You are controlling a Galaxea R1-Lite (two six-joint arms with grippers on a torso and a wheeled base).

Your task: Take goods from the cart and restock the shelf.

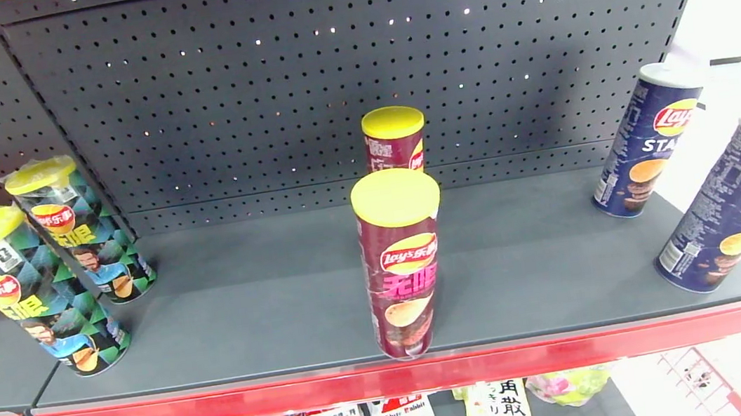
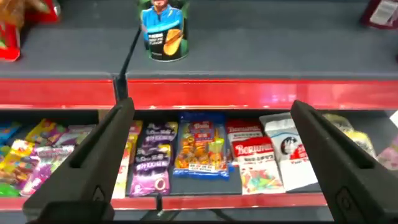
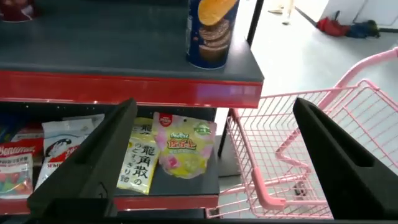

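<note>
Head view: the shelf [image 1: 269, 305] carries six upright chip cans. Two green cans [image 1: 34, 291] stand at the left, two maroon cans [image 1: 402, 267] in the centre, one behind the other, and two navy cans [image 1: 645, 142] at the right.

Left wrist view: the left gripper [image 2: 211, 104] is spread wide and empty, facing the snack bags [image 2: 199, 146] on the lower shelf.

Right wrist view: the right gripper [image 3: 216, 102] is spread wide and empty. One navy can stands at the shelf's end, and one pink cart [image 3: 249, 165] is beside the shelf unit.

I see maroon cans [image 1: 400, 268] with yellow lids, navy cans [image 1: 645, 142], teal-and-black triangle-patterned cans [image 1: 35, 295], a grey shelf [image 1: 268, 298] edged red, a pink cart [image 3: 253, 162]
</note>
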